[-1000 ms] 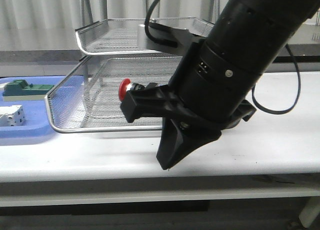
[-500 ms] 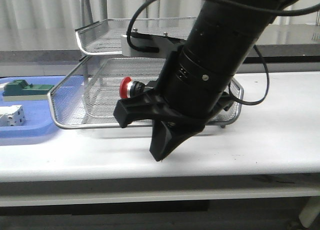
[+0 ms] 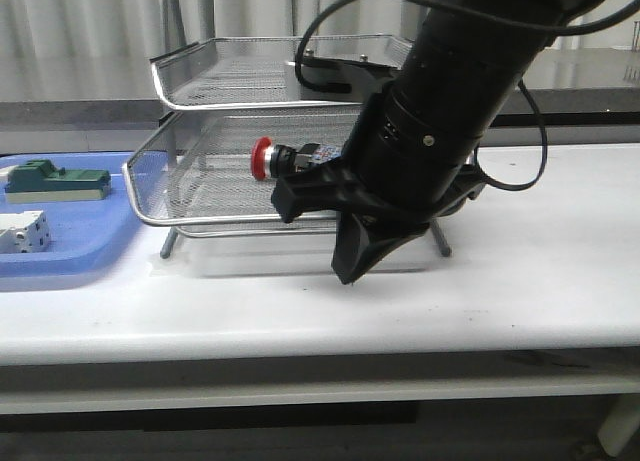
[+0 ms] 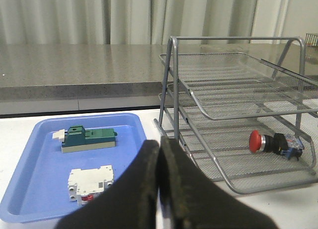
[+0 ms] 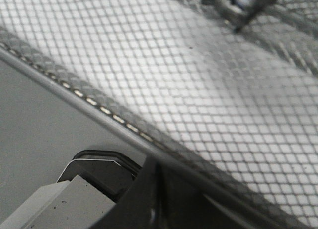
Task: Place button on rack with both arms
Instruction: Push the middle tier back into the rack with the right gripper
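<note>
The button [image 3: 290, 159] lies on its side in the lower mesh tray of the silver rack [image 3: 200, 219], red cap pointing left. It also shows in the left wrist view [image 4: 272, 142], inside the rack [image 4: 233, 114]. My right gripper [image 3: 347, 273] is shut and empty, pointing down in front of the rack's front rim, close to the button but apart from it. In the right wrist view its fingers [image 5: 149, 199] sit against the tray rim [image 5: 104, 111], with the button's body [image 5: 233, 5] blurred beyond the mesh. My left gripper [image 4: 160, 154] is shut and empty, left of the rack.
A blue plastic tray [image 3: 70, 251] at the left holds a green block [image 3: 55, 178] and a white block [image 3: 22, 231]; both show in the left wrist view [image 4: 88, 138] [image 4: 91, 183]. The thick right arm [image 3: 470, 91] hides the rack's right half. Grey counter behind.
The rack's lower tray, with the button in it, has slid away into the rack. My right arm has moved away along with it. The blue tray has stayed put.
</note>
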Controlling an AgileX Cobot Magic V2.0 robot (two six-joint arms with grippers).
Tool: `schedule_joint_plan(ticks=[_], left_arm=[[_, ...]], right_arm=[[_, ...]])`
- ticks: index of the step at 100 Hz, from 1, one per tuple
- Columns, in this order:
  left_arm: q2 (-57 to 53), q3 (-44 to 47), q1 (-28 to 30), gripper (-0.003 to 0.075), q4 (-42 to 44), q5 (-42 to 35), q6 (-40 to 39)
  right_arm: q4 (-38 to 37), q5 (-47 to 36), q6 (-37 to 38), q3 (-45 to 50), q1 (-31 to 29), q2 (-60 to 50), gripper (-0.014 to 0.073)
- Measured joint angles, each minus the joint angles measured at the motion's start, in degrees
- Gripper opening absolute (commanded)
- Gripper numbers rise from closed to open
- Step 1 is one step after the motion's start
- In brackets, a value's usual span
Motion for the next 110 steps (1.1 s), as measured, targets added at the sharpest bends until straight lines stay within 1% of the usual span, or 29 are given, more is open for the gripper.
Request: schedule_joint_plan(ticks=[28, 45, 72, 91, 110], left_arm=[[0.00, 0.00, 0.00, -0.0020, 0.00, 0.00, 0.00], [0.00, 0.00, 0.00, -0.0020, 0.00, 0.00, 0.00], [0.00, 0.00, 0.00, -0.0020, 0.00, 0.00, 0.00], [0.00, 0.00, 0.00, -0.0020, 0.00, 0.00, 0.00], [0.00, 0.00, 0.00, -0.0020, 0.00, 0.00, 0.00]], right_arm=[[-0.34, -6.85, 0.00, 0.00, -4.51, 0.13, -0.0057], [-0.66, -9.92, 0.00, 0.00, -6.21, 0.28, -0.0057], [-0.82, -9.57, 0.00, -2.87, -8.49, 3.02, -0.0057], [-1.15, -9.68, 0.00, -6.65, -8.65, 5.05, -0.0057], [-1.24, -7.90, 0.00, -7.83, -8.65, 5.33, -0.0057]])
